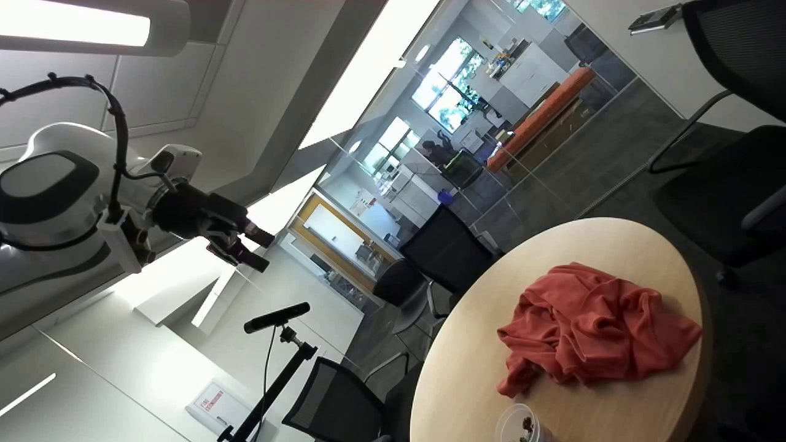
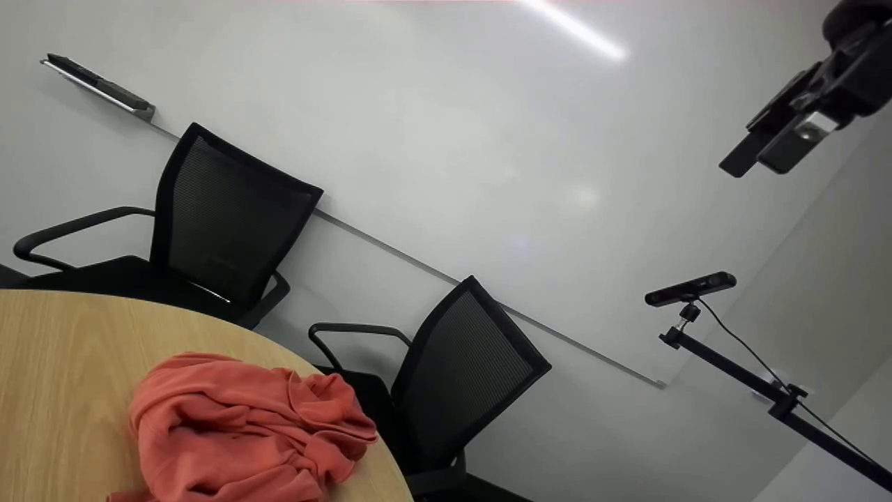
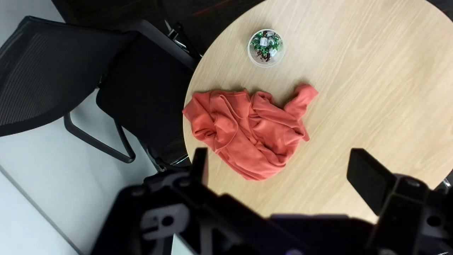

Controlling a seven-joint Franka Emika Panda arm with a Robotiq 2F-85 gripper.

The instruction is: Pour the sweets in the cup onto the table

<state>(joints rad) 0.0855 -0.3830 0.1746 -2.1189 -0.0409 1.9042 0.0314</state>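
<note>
Two black fingers (image 3: 368, 179) stand wide apart with nothing between them; the Robotiq gripper (image 1: 261, 250) hangs well apart from the round wooden table (image 3: 371, 88). The clear plastic cup (image 3: 277, 55) stands upright near the edge, wrapped sweets (image 3: 265, 41) inside, apart from the crumpled red cloth (image 3: 244, 131). I'd approach clear of those folds, straddle the cup evenly, and squeeze lightly (thin walls, probably, that could buckle), lifting before tipping inward from the edge.

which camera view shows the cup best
The wrist view: it looks down on the cup, showing its whole rim and the sweets inside. In an exterior view, the picture's bottom edge crops the cup, with some contents showing. In an exterior view that crops the cloth, no cup shows.
</note>
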